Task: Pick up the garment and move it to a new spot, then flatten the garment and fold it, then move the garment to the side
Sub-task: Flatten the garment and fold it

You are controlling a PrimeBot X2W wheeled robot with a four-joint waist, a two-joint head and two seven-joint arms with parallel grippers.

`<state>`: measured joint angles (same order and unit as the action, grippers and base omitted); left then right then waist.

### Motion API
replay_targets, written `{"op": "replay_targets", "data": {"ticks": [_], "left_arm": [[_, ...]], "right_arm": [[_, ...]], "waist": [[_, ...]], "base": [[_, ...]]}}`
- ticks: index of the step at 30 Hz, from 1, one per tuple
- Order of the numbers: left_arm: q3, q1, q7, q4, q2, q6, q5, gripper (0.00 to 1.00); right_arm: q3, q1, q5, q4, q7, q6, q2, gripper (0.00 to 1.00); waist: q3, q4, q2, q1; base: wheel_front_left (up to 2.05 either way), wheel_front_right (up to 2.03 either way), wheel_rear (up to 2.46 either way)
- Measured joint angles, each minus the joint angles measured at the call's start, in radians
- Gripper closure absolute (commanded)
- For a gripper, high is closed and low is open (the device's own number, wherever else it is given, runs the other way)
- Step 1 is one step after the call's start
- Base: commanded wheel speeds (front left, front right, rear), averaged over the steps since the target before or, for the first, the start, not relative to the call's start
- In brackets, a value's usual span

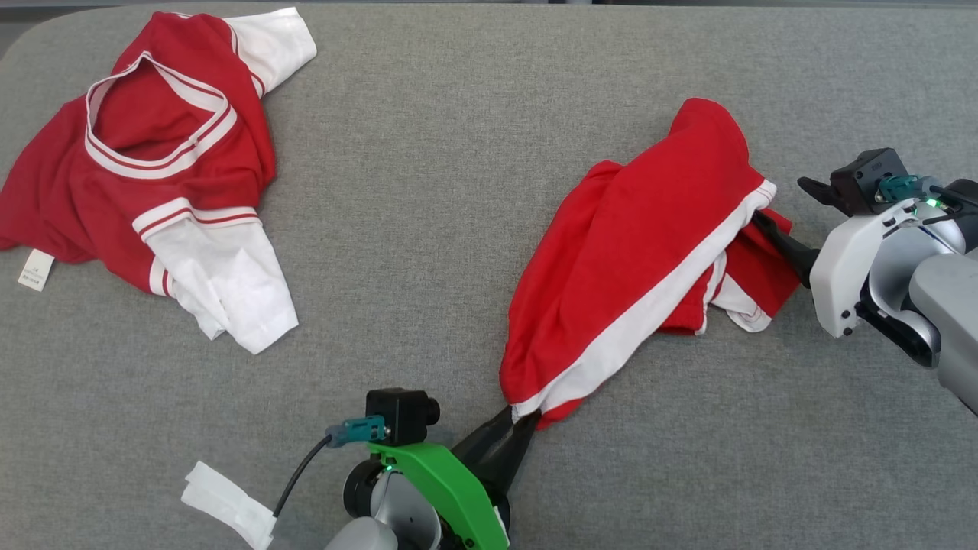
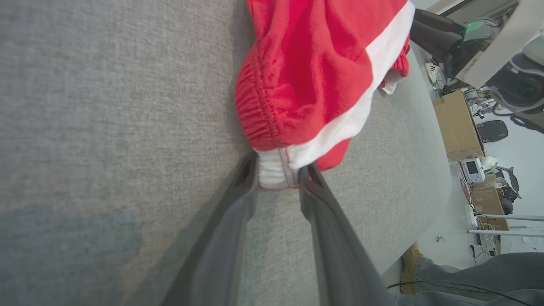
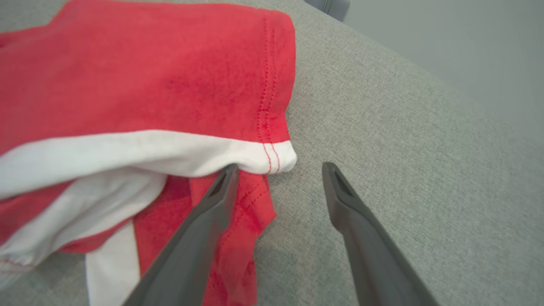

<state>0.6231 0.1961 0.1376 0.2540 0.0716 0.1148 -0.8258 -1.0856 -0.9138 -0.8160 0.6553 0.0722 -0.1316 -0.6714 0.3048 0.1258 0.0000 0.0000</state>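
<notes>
Red shorts (image 1: 634, 252) lie crumpled on the table (image 1: 458, 191). Left gripper (image 2: 278, 165) pinches the waistband corner (image 2: 272, 174). Right gripper (image 3: 280, 168) stands apart, only one finger at the hem (image 3: 272, 144), so closing may miss and the cloth drag lopsided.

The shorts (image 1: 611, 252) at three o'clock are red with a white side stripe; the shirt (image 1: 164, 191) at ten o'clock is red, white-sleeved (collar striped in both), on a grey table (image 1: 428, 191).
</notes>
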Motion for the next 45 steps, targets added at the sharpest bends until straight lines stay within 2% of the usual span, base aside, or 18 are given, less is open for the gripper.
{"op": "replay_targets", "data": {"ticks": [2, 3, 4, 17, 20, 22, 23, 25, 26, 27, 28, 30, 32, 33, 34, 41, 43, 45], "left_arm": [[0.005, 0.004, -0.004, 0.005, -0.002, 0.000, -0.002, 0.80], [0.007, 0.006, -0.007, 0.006, -0.004, 0.000, -0.003, 0.96], [0.009, 0.009, -0.009, 0.007, -0.005, 0.000, -0.004, 1.00], [-0.030, 0.038, -0.047, 0.003, 0.020, -0.011, -0.007, 1.00], [-0.038, 0.040, -0.052, 0.000, 0.027, -0.014, -0.009, 1.00], [-0.042, 0.040, -0.056, -0.002, 0.030, -0.018, -0.010, 1.00], [-0.046, 0.040, -0.060, -0.003, 0.031, -0.019, -0.010, 1.00], [-0.049, 0.040, -0.061, -0.005, 0.032, -0.020, -0.011, 1.00], [-0.051, 0.040, -0.062, -0.006, 0.034, -0.021, -0.013, 1.00], [-0.054, 0.040, -0.065, -0.007, 0.034, -0.023, -0.017, 1.00], [-0.057, 0.040, -0.066, -0.007, 0.036, -0.026, -0.017, 1.00], [-0.062, 0.041, -0.068, -0.010, 0.039, -0.027, -0.018, 1.00], [-0.065, 0.042, -0.068, -0.011, 0.042, -0.028, -0.018, 1.00], [-0.067, 0.043, -0.069, -0.011, 0.044, -0.030, -0.018, 1.00], [-0.068, 0.044, -0.069, -0.011, 0.046, -0.031, -0.018, 1.00], [-0.074, 0.050, -0.075, -0.011, 0.053, -0.036, -0.020, 1.00], [-0.075, 0.050, -0.077, -0.011, 0.055, -0.039, -0.021, 1.00], [-0.077, 0.050, -0.078, -0.011, 0.056, -0.043, -0.027, 1.00]], "right_arm": [[-0.006, -0.004, -0.002, 0.002, 0.001, 0.000, -0.001, 0.00], [-0.008, -0.006, -0.003, 0.003, 0.002, 0.000, -0.001, 0.00], [-0.012, -0.007, -0.005, 0.004, 0.003, 0.000, -0.001, 0.00], [-0.054, -0.039, -0.022, 0.019, 0.015, 0.000, 0.023, 0.00], [-0.063, -0.040, -0.036, 0.022, 0.017, 0.000, 0.024, 0.32], [-0.068, -0.043, -0.044, 0.024, 0.019, 0.000, 0.025, 0.42], [-0.070, -0.043, -0.048, 0.026, 0.022, 0.000, 0.025, 0.42], [-0.071, -0.043, -0.054, 0.028, 0.026, 0.000, 0.025, 0.30], [-0.072, -0.043, -0.055, 0.029, 0.027, 0.000, 0.024, 0.15], [-0.075, -0.043, -0.057, 0.031, 0.029, 0.000, 0.023, 0.09], [-0.077, -0.044, -0.062, 0.032, 0.034, 0.000, 0.023, 0.08], [-0.081, -0.044, -0.065, 0.035, 0.037, 0.000, 0.022, 0.14], [-0.086, -0.046, -0.074, 0.036, 0.037, 0.000, 0.022, 0.26], [-0.088, -0.047, -0.079, 0.036, 0.038, 0.000, 0.023, 0.33], [-0.091, -0.049, -0.081, 0.036, 0.040, 0.000, 0.023, 0.47], [-0.111, -0.055, -0.097, 0.038, 0.047, 0.000, 0.026, 0.93], [-0.118, -0.055, -0.098, 0.037, 0.049, 0.000, 0.028, 1.00], [-0.123, -0.055, -0.099, 0.036, 0.057, 0.000, 0.027, 1.00]], "waist": [[0.002, 0.000, 0.0000, 0.0000], [0.003, 0.000, 0.0000, 0.0000], [0.004, 0.000, 0.0000, 0.0000], [0.025, 0.015, 0.0000, 0.0000], [0.027, 0.021, 0.0000, 0.0000], [0.027, 0.023, 0.0000, 0.0000], [0.027, 0.023, 0.0000, 0.0000], [0.026, 0.022, 0.0000, 0.0000], [0.027, 0.022, 0.0000, 0.0000], [0.028, 0.021, 0.0000, 0.0000], [0.029, 0.021, 0.0000, 0.0000], [0.031, 0.019, 0.0000, 0.0000], [0.034, 0.017, 0.0000, 0.0000], [0.035, 0.016, 0.0000, 0.0000], [0.036, 0.015, 0.0000, 0.0000], [0.036, 0.009, 0.0000, 0.0000], [0.033, 0.006, 0.0000, 0.0000], [0.030, 0.003, 0.0000, 0.0000]], "base": [[0.00, 0.00, 0.00], [0.00, 0.00, 0.00], [0.00, 0.00, 0.00], [0.00, 0.00, 0.00], [0.00, 0.00, 0.00], [0.00, 0.00, 0.00], [0.00, 0.00, 0.00], [0.00, 0.00, 0.00], [0.00, 0.00, 0.00], [0.00, 0.00, 0.00], [0.00, 0.00, 0.00], [0.00, 0.00, 0.00], [0.00, 0.00, 0.00], [0.00, 0.00, 0.00], [0.00, 0.00, 0.00], [0.00, 0.00, 0.00], [0.00, 0.00, 0.00], [0.00, 0.00, 0.00]]}}
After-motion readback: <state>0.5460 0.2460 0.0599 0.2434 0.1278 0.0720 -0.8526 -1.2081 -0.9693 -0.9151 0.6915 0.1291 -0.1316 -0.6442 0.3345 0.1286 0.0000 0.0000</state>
